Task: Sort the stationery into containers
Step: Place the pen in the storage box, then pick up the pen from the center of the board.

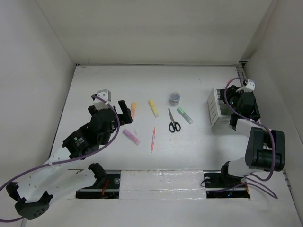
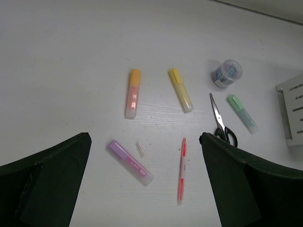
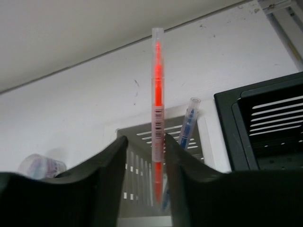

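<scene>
Your orange-red pen [image 3: 157, 94] stands upright between the fingers of your right tool [image 3: 146, 179], lower end down in the white box [image 3: 142, 137] beside a blue pen [image 3: 188, 125], jaws slightly apart, while your left tool [image 2: 144, 142] hangs wide open over the table [image 2: 71, 56].

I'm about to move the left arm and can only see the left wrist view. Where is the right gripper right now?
Observer: Over the white box, the right gripper has its jaws parted around an upright orange-red pen.
Operator: Is anything in that box?
Observer: Yes, a blue pen leans inside it.
Operator: And where is the black box?
Observer: The black box sits beside the white box, on the side away from the scissors.
</scene>
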{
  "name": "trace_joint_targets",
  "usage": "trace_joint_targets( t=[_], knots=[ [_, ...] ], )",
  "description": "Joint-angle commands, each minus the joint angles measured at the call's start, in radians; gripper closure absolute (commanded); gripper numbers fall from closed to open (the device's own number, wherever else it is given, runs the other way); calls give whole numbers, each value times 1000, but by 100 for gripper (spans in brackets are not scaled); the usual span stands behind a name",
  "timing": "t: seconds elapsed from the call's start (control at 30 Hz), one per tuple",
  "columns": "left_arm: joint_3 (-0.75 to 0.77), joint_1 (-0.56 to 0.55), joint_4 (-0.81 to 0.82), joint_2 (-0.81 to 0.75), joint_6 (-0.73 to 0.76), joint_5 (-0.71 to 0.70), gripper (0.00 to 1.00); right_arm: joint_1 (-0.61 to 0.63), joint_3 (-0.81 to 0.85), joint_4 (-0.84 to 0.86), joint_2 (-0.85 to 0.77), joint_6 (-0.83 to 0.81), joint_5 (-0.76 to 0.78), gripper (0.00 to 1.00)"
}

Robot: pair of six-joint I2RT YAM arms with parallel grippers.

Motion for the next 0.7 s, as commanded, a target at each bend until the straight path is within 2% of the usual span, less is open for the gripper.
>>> trace_joint_targets(
  t=[0.0, 0.03, 0.27, 0.33, 0.43, 0.47, 0.6, 0.67],
  knots=[
    [-2, 0, 30, -10, 11, 1, 0, -5, 0, 48, -34, 3, -24, 49],
    [-2, 0, 30, -1, 11, 1, 0, -5, 0, 48, -45, 3, -35, 41],
    [-2, 10, 30, 10, 11, -8, 0, 15, 0, 7, -174, 12, -49, 17],
    [-2, 35, 30, 19, 11, -8, 0, 35, 0, -15, -247, 12, -49, 2],
    [9, 45, 10, 50, -9, -26, 0, 139, 43, -154, -348, -46, 14, 0],
    [9, 45, 0, 59, -26, -39, 0, 139, 65, -155, -365, -67, 14, 0],
    [53, 45, -79, 120, -118, -135, 0, 315, 187, -421, -387, -170, 78, 0],
    [78, 106, -110, 142, -159, -146, 0, 430, 240, -493, -375, -186, 112, 0]
  ],
)
